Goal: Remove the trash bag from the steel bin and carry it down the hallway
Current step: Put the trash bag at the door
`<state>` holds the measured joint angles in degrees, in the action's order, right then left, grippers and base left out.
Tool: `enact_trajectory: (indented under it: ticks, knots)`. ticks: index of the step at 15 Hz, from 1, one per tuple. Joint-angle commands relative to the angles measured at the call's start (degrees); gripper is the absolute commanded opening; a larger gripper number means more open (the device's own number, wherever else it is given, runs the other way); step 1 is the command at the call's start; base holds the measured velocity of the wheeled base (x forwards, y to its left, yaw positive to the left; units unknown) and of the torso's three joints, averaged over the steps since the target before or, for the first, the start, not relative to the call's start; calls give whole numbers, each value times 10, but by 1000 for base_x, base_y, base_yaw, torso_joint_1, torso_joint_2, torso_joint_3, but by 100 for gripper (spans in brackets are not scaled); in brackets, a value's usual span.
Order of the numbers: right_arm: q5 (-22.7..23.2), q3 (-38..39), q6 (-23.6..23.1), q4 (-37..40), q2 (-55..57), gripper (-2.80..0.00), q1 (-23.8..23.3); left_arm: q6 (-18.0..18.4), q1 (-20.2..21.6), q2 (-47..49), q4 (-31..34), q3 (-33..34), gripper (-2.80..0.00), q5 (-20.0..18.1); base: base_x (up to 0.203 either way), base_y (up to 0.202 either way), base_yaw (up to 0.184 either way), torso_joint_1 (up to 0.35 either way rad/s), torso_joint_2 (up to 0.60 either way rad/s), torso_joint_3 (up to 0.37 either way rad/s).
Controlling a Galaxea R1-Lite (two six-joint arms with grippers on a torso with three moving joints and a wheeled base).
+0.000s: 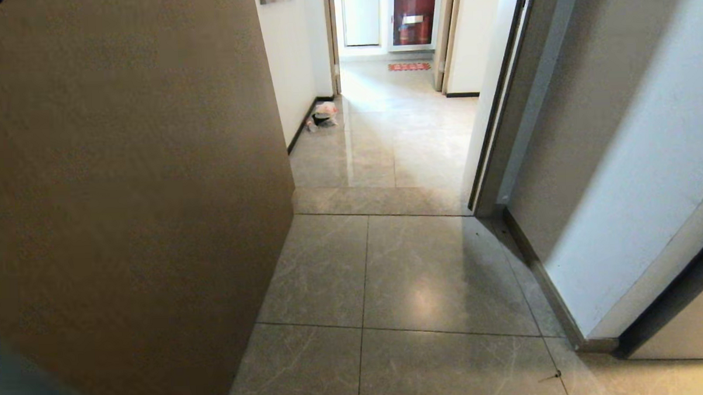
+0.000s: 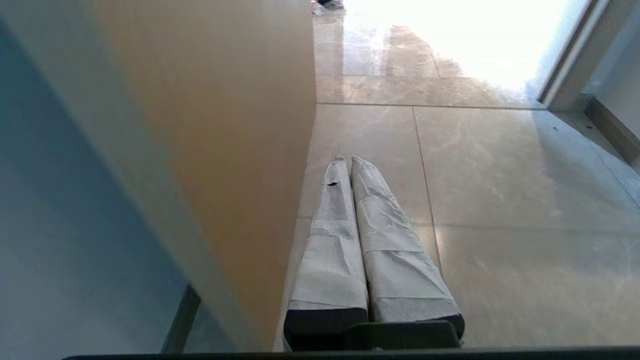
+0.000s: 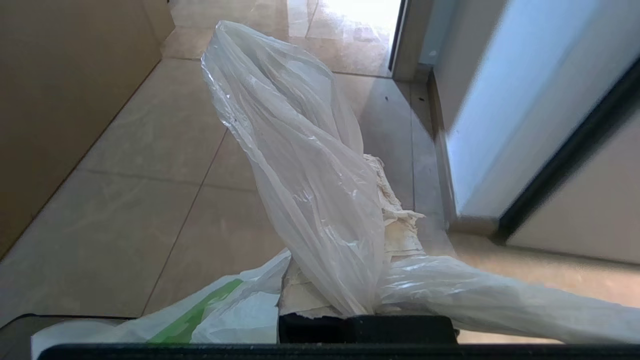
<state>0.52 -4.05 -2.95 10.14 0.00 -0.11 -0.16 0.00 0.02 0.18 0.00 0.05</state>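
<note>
Glossy grey tiles of the hallway (image 1: pixel 413 277) under me, open brown door (image 1: pixel 122 170) crowding my left, doorway ahead, white door (image 1: pixel 631 170) right. Left gripper (image 2: pixel 348 162) pinched closed, empty. Right gripper (image 3: pixel 395 200) clamped on the trash bag (image 3: pixel 310 170), draped over it.

Daylight floods in from the far end of the hallway (image 1: pixel 396 131), glaring off its glossy tiles; the left wrist view's far floor blows out white, near walls blur.

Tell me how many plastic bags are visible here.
2. The trash bag hangs from the right gripper; a pinkish bag lies far down the hallway, by the left wall. Others may be hidden.
</note>
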Motion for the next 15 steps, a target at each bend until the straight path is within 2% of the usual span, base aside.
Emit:
enact_trajectory:
  ticks: [1, 8, 13, 15]
  knots:
    - [1, 0, 0, 1, 1, -280, 0, 0, 0, 0, 0, 0, -280, 0, 198, 0, 1, 2, 7, -2]
    - [0, 0, 0, 1, 1, -280, 0, 4, 0, 0, 2, -1, -280, 0, 188, 0, 0, 1, 2, 2]
    - [0, 0, 1, 1, 1, -280, 0, 2, 0, 0, 1, 0, -280, 0, 20, 0, 0, 0, 1, 1]
    - [0, 0, 0, 1, 1, -280, 0, 1, 0, 0, 1, -1, -280, 0, 1, -143, 8, 0, 2, 0]
